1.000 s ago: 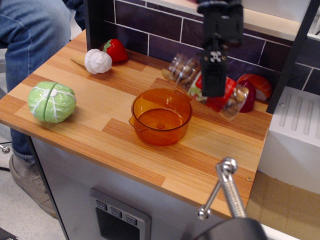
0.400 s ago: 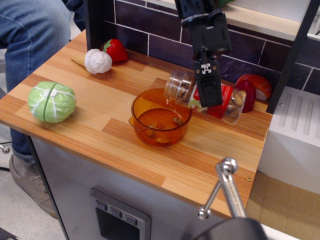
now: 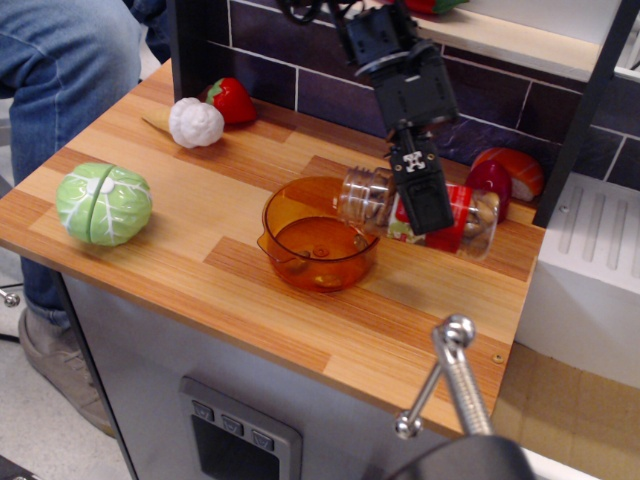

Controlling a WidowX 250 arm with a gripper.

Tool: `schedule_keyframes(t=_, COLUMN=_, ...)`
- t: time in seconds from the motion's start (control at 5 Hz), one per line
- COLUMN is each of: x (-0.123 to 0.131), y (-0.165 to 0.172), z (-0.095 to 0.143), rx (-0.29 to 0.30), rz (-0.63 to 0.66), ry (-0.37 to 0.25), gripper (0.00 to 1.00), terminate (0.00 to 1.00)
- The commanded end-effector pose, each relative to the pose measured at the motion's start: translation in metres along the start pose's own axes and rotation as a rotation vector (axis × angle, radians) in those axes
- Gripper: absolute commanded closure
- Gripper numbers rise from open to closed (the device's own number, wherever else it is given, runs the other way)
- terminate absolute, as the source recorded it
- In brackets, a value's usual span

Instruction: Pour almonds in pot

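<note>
My gripper is shut on the clear red-labelled jar and holds it tipped on its side, mouth to the left over the right rim of the orange pot. Almonds crowd the jar's neck, and more sit at its far end. A few almonds lie on the pot's bottom. The pot stands on the wooden counter near its middle.
A green cabbage sits at the counter's left. A white garlic-like toy and a red strawberry lie at the back left. A red-orange toy sits behind the jar. A metal handle stands at the front right.
The jar has dropped lower and tipped further, its mouth moving onto the pot's right rim. Almonds have fallen into the pot, which was empty a second ago. The arm has leaned left.
</note>
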State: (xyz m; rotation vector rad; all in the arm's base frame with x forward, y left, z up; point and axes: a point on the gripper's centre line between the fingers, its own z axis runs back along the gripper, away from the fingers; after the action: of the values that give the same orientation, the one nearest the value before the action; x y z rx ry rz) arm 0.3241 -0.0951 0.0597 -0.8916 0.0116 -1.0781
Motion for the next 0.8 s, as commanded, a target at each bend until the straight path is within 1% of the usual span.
schedule_keyframes(t=0.0, x=0.018, y=-0.0307, z=0.0435, rx=0.066, rz=-0.144, ry=-0.188, gripper=1.0, terminate=0.0)
schedule_keyframes(t=0.2, x=0.0193, y=-0.0258, z=0.051, rx=0.085, rz=-0.148, ry=-0.231, gripper=1.0, terminate=0.0)
schedule_keyframes(t=0.4, x=0.0213, y=-0.0214, z=0.0486, rx=0.086, rz=-0.143, ry=-0.237, gripper=1.0, terminate=0.0)
schedule_keyframes(t=0.6, x=0.023, y=-0.0244, z=0.0474, rx=0.023, rz=-0.167, ry=-0.264, gripper=1.0, terminate=0.0)
